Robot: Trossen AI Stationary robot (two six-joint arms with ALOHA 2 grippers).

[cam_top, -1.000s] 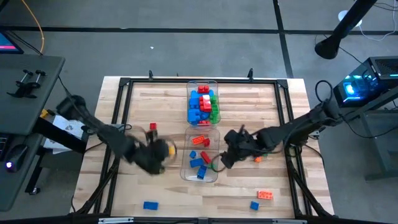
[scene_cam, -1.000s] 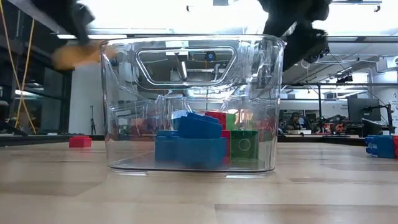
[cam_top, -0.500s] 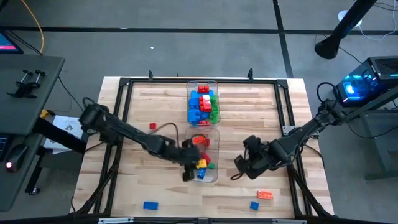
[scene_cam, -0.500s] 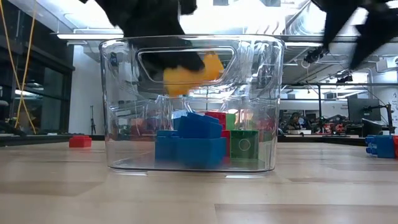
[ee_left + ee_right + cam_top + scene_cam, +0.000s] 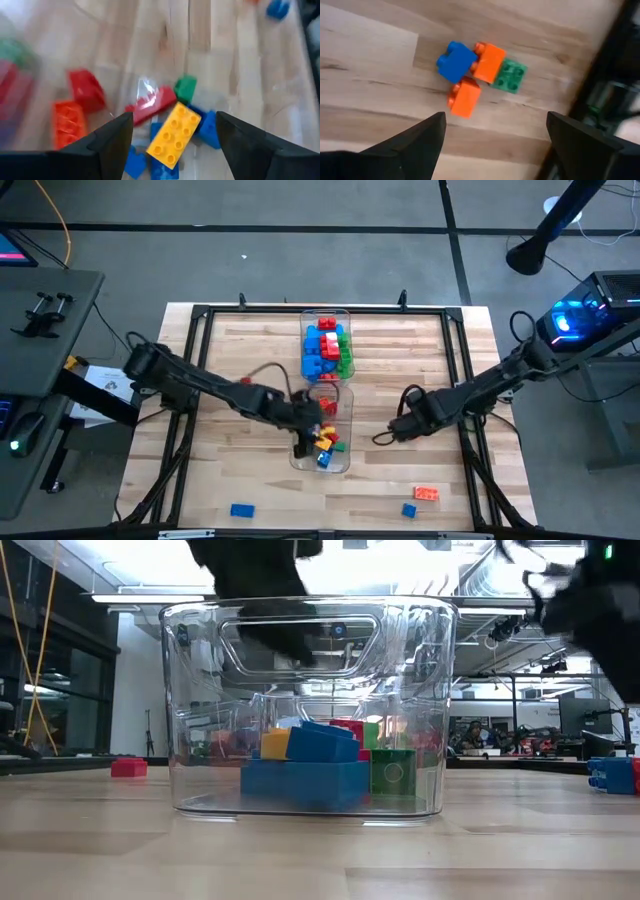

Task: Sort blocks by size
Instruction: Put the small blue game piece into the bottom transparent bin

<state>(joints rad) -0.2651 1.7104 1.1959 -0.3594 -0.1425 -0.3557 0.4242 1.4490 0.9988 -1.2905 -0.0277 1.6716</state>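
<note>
Bins [image 5: 346, 395] two, loose table blocks [image 5: 242, 510] about eight

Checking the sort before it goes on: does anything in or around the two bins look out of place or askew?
One thing stands out: the yellow brick lies tilted on the pile in the near bin, under the open left claw, a large eight-stud piece among mostly smaller bricks. Loose blocks are still scattered on the table. Nothing looks spilled or damaged.

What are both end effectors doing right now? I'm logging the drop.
Left end effector: open, empty, above the near bin; yellow brick lies inside.
Right end effector: open, empty, over loose bricks.
</note>
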